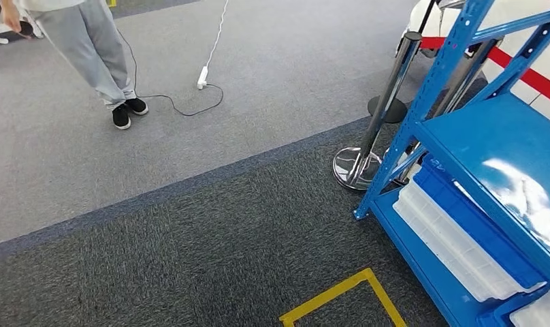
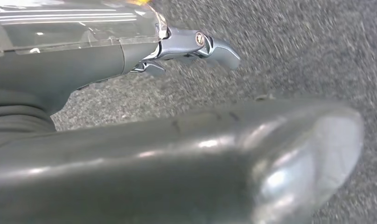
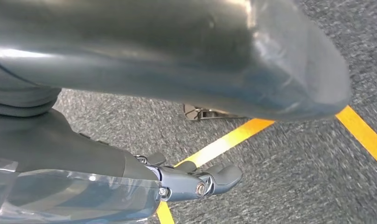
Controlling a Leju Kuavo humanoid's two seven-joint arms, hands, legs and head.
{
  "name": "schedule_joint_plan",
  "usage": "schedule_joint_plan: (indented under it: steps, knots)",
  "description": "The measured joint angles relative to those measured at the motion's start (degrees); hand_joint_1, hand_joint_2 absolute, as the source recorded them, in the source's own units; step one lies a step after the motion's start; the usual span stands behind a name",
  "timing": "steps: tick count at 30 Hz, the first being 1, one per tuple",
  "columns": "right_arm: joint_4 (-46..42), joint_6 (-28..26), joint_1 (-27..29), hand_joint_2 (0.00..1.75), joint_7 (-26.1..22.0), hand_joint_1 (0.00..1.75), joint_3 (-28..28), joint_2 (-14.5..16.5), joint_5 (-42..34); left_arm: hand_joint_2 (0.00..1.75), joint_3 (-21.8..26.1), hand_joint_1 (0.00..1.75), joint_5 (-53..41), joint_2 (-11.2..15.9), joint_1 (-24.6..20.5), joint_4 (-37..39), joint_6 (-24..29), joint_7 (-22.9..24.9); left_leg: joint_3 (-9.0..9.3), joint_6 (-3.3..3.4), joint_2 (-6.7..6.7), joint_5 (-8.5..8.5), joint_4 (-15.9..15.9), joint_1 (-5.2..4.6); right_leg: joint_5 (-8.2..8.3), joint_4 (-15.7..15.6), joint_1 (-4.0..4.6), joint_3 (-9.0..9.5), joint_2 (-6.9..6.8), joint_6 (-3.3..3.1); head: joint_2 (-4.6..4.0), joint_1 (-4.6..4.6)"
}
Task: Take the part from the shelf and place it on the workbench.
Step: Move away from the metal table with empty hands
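The part cannot be told apart on the blue painted steel shelf; its lower tier holds a ribbed translucent plastic tray beside a blue plastic bin. Left hand and right hand hang above speckled grey carpet, fingers loosely extended, holding nothing. Yellow tape crosses beneath the right.

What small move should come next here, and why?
Probably turn right to face the blue shelf, which sits off at the right edge of the head view. Both the left hand and the right hand hang over carpet holding nothing, so no part has been taken yet.
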Motion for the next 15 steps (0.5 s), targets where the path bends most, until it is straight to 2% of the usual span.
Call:
schedule_joint_plan:
  steps: [2,3,4,5,6,7,8,9,10,11,12,14,15]
  knots:
    - [0.0,0.0,0.0,0.00,0.1,0.00,0.0,0.2,0.1,0.00,0.0,0.00,0.2,-0.2,-0.3,0.0,0.0,0.4,0.39,-0.62,0.78,-0.18,0.1,0.05,0.18,0.0,0.18,-0.11,1.03,-0.85,0.00,-0.01]
    - [0.0,0.0,0.1,0.00,0.1,0.00,0.0,0.3,0.2,0.00,0.1,0.00,0.3,-0.2,-0.5,0.0,0.0,0.6,0.47,-0.98,0.38,-0.46,0.3,0.21,0.33,-0.1,0.16,-0.13,1.50,-1.20,0.00,-0.01]
    - [0.0,-0.1,0.0,0.00,0.2,0.00,0.0,0.3,0.3,0.00,0.1,0.00,0.3,-0.4,-0.6,0.0,0.0,0.8,0.20,-1.32,-0.60,-1.29,1.3,0.38,0.51,-0.3,0.09,-0.18,1.98,-1.56,0.00,-0.02]
    - [0.0,-0.1,0.0,0.00,0.2,0.00,0.0,0.4,0.4,0.00,0.1,0.00,0.3,-0.4,-0.7,0.0,-0.1,1.0,-0.62,-1.64,-1.92,-2.75,3.3,0.55,0.72,-0.4,-0.04,-0.24,2.45,-1.89,0.00,-0.02]
    - [0.0,-0.1,-0.1,0.00,0.2,0.00,0.0,0.5,0.5,0.00,0.1,0.00,0.3,-0.5,-0.7,0.0,-0.3,1.2,-2.04,-1.89,-3.43,-4.75,6.6,0.70,0.87,-0.4,-0.08,-0.37,2.93,-2.13,0.00,-0.02]
    - [0.0,0.0,-0.2,0.00,0.1,0.00,0.0,0.5,0.5,0.00,0.1,0.00,0.3,-0.6,-0.7,0.0,-0.4,1.3,-3.81,-2.01,-4.31,-6.78,10.5,0.78,0.98,-0.4,-0.04,-0.54,3.48,-2.30,0.00,-0.02]
    - [0.0,0.0,-0.3,0.00,-0.1,0.00,0.0,0.6,0.6,0.00,0.1,0.00,0.3,-0.6,-0.7,-0.1,-0.6,1.5,-5.47,-2.09,-4.68,-8.19,14.2,0.83,1.08,-0.4,0.04,-0.67,4.09,-2.40,0.00,-0.02]
    - [0.0,0.1,-0.3,0.00,-0.3,0.00,0.0,0.6,0.6,0.00,0.1,0.00,0.3,-0.7,-0.7,-0.1,-0.7,1.5,-6.56,-2.07,-4.84,-8.59,16.5,0.85,1.14,-0.4,0.10,-0.74,4.74,-2.44,0.00,-0.02]
    - [0.0,0.2,-0.3,0.00,-0.5,0.00,0.0,0.6,0.6,0.00,0.1,0.00,0.3,-0.7,-0.6,-0.1,-0.8,1.5,-6.65,-1.97,-4.92,-7.75,16.5,0.85,1.18,-0.4,0.14,-0.72,5.40,-2.42,-0.01,-0.02]
    - [0.0,0.3,-0.2,0.00,-0.8,0.00,0.0,0.6,0.7,0.00,0.2,0.00,0.3,-0.8,-0.6,-0.1,-1.0,1.5,-5.71,-1.77,-5.15,-5.91,14.3,0.85,1.23,-0.4,0.16,-0.65,6.08,-2.36,-0.01,-0.02]
    - [0.0,0.4,-0.2,0.00,-1.0,0.00,0.0,0.6,0.7,0.00,0.2,0.00,0.2,-0.8,-0.6,-0.2,-1.1,1.5,-4.03,-1.46,-5.92,-3.54,10.5,0.85,1.29,-0.4,0.15,-0.60,6.75,-2.26,0.00,-0.02]
    - [0.0,0.6,-0.3,0.00,-1.3,0.00,0.0,0.7,0.7,0.00,0.2,0.00,-0.1,-0.9,-0.6,-0.3,-1.5,1.4,-1.00,-0.80,-8.77,-0.47,3.0,0.82,1.52,-0.3,0.10,-0.77,7.99,-1.83,0.00,-0.02]
    - [0.0,0.7,-0.3,0.00,-1.4,0.00,0.0,0.7,0.7,0.00,0.2,0.00,-0.3,-0.9,-0.5,-0.4,-1.7,1.4,-0.31,-0.59,-9.80,0.04,1.0,0.74,1.69,-0.3,0.01,-1.01,8.55,-1.51,0.00,-0.02]
